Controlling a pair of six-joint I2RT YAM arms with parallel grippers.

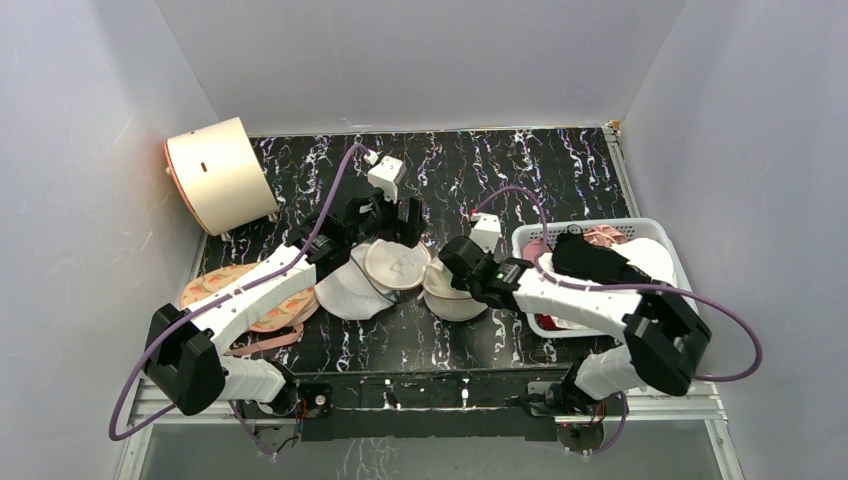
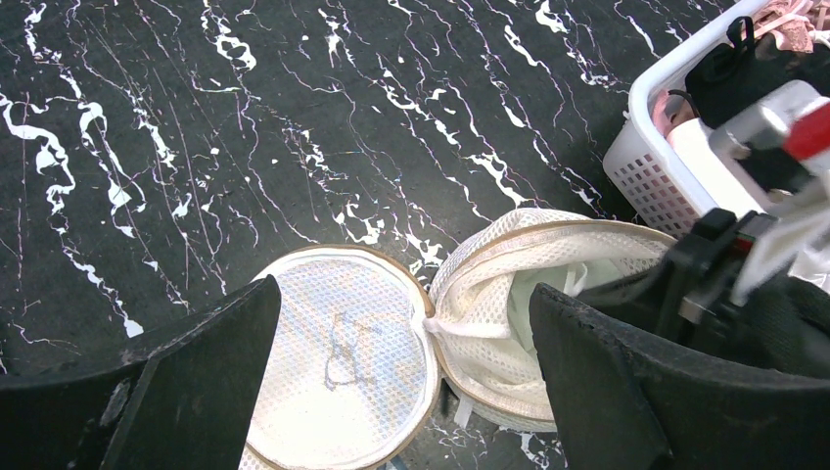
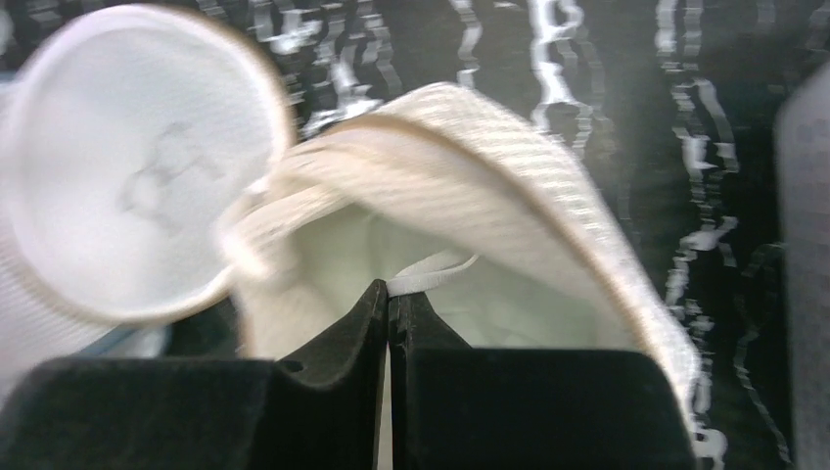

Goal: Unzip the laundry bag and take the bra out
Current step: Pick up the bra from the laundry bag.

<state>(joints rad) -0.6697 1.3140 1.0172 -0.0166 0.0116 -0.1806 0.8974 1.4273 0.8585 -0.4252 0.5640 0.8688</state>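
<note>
Cream-beige mesh, the laundry bag [image 2: 489, 323] lies unzipped at the middle of the black marbled desk [image 1: 520, 170]. Its round lid [image 2: 343, 352], marked with a small dark line drawing, is folded flat to the 9 o'clock side of the body and still joined to it at one point. The bra [image 3: 431, 269] is still inside the open body, showing as pale white fabric with a narrow white band near the mouth. The right hand [image 3: 391, 299] reaches into that mouth with its fingers pressed together, the tips right at the white band. Whether the band is caught between them cannot be told. The left hand [image 2: 403, 313] hangs just above the bag at its 12 o'clock side, spread wide and holding nothing. A white mesh dome bag [image 1: 345, 292] touches the lid at 8 o'clock. Farther out the same way lies a peach bra [image 1: 215, 285]. A white laundry basket [image 2: 651, 176] holding dark and pink garments stands at 3 o'clock. A cream cylinder with an orange rim [image 1: 215, 175] lies on its side at 10 o'clock.
</note>
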